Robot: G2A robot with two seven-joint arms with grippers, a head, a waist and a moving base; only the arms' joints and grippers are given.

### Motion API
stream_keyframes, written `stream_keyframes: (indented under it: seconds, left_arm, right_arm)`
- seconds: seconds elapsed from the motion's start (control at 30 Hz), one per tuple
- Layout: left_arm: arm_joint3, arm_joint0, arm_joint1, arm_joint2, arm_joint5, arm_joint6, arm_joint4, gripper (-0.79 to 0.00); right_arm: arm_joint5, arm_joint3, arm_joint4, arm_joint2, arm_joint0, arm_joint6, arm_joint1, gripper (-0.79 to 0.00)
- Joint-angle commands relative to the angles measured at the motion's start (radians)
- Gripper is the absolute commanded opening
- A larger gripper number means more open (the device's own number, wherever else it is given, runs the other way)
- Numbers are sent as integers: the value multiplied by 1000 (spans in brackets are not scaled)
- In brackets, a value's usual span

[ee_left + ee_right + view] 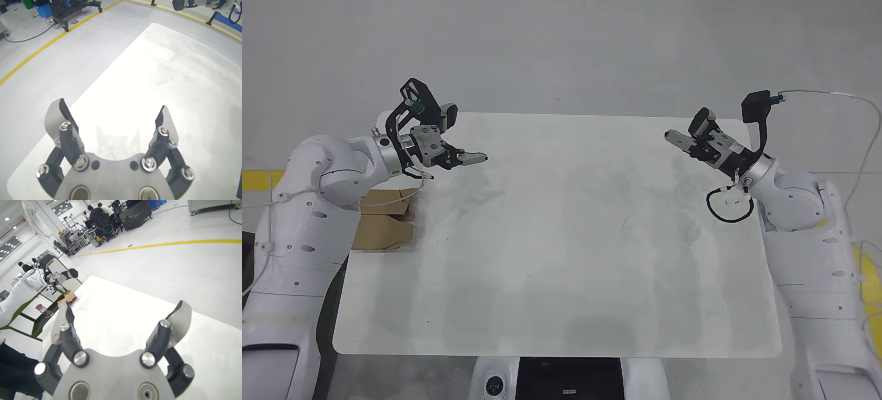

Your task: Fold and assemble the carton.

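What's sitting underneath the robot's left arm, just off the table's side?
Brown cardboard cartons sit there, beside the edge of the table. The left arm covers part of them, so their number and what they rest on cannot be seen.

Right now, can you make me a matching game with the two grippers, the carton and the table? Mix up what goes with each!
Things:
1. left gripper
2. right gripper
3. carton
4. table

Descriptions:
A. white, with rounded corners
B. brown, beside the table's edge
C. fingers open, over the table on the carton's side
D. fingers open, over the table on the side away from the carton

Pairs: 1-C, 2-D, 3-B, 4-A
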Motion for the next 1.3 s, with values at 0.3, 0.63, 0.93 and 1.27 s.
stream_keyframes:
  seconds: [0.3, 0.63, 0.93, 1.27]
  left_arm:
    - [-8, 43, -1, -26, 191, -166, -433, 0]
    - [28, 90, 37, -194, 429, -495, -916, 0]
    - [49, 159, 61, -330, 457, -467, -994, 0]
    - [114, 300, 97, -521, 517, -388, -899, 0]
  right_arm:
    - [0, 0, 0, 0, 0, 0, 0, 0]
    - [0, 0, 0, 0, 0, 0, 0, 0]
    - [0, 0, 0, 0, 0, 0, 0, 0]
    - [0, 0, 0, 0, 0, 0, 0, 0]
